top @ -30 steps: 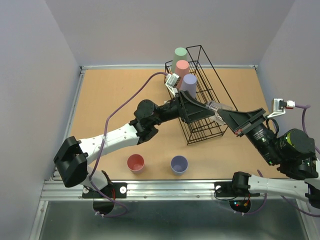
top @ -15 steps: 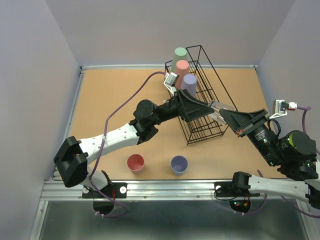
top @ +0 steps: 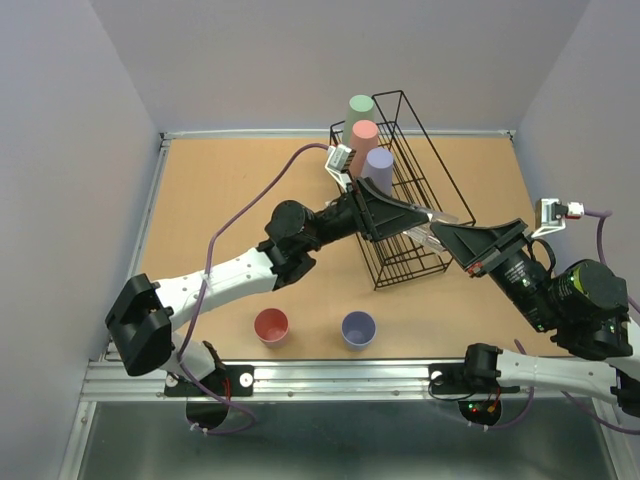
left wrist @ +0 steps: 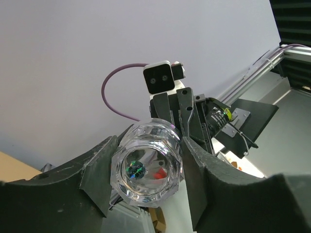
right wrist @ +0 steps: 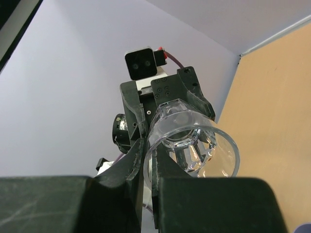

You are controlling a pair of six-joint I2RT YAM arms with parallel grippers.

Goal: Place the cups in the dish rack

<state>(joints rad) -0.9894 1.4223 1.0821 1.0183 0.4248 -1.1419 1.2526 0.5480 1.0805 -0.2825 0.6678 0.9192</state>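
The clear cup hangs over the black wire dish rack between both grippers. My left gripper closes round its base; in the left wrist view the cup fills the left gripper and both fingers touch it. My right gripper pinches the cup's rim wall; in the right wrist view the cup sits in the right gripper, one finger inside and one outside. A green cup, a salmon cup and a lavender cup sit upside down on the rack.
A salmon-red cup and a lavender-blue cup stand upright on the brown table near the front edge. Grey walls close in the table on three sides.
My right arm has hardly moved and is still closed on the cup at the left gripper. The left arm has hardly moved.
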